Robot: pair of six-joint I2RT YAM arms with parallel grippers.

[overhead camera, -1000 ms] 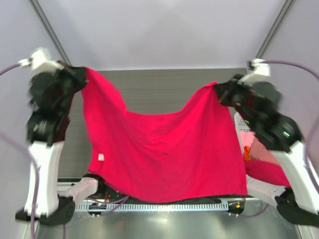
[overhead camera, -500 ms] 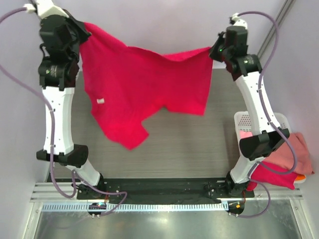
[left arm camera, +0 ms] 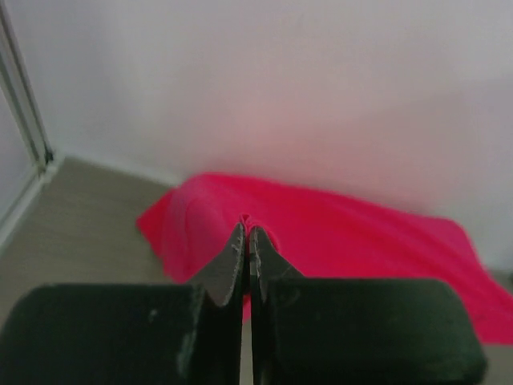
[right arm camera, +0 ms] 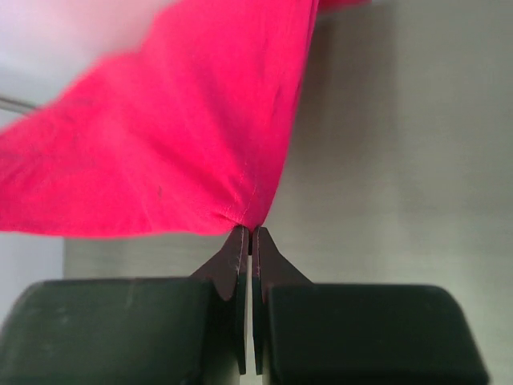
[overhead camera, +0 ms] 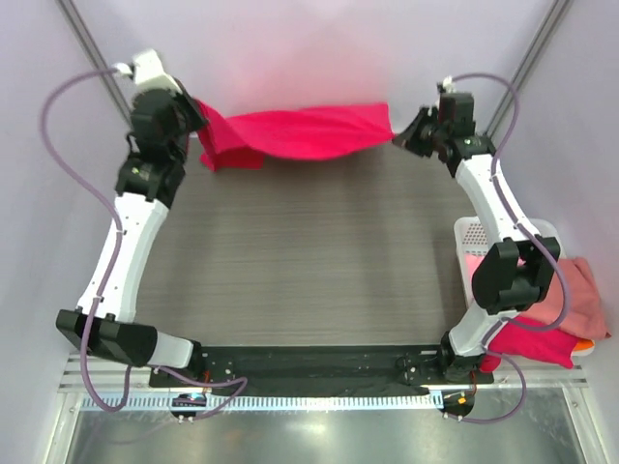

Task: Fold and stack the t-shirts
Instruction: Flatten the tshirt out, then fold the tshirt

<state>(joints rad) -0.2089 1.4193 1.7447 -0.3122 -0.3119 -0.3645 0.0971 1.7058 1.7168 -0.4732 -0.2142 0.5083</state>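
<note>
- Crimson-red t-shirt (overhead camera: 300,130), twisted into a loose band and strung across the far end of the desk (overhead camera: 309,261), close to the back wall (overhead camera: 309,58); long axis running left to right.
- Left end pinched in the left claw (overhead camera: 196,124), clenched on a fold of cloth, with a loose flap drooping just beneath.
- Right end pinched in the right claw (overhead camera: 399,137), likewise clamped tight on a corner, with fabric fanning away from the tips.
- Neither arm nearer: one end each, cloth spanning the gap between the claws, bare desk on the near side.
- Probably calls for lowering both ends together and drawing the shirt nearward to lay it flat.
- Well apart at the right edge: white perforated basket (overhead camera: 474,237), with a salmon-pink t-shirt (overhead camera: 580,300) and another red t-shirt (overhead camera: 527,343) heaped in it and spilling over its rim.
</note>
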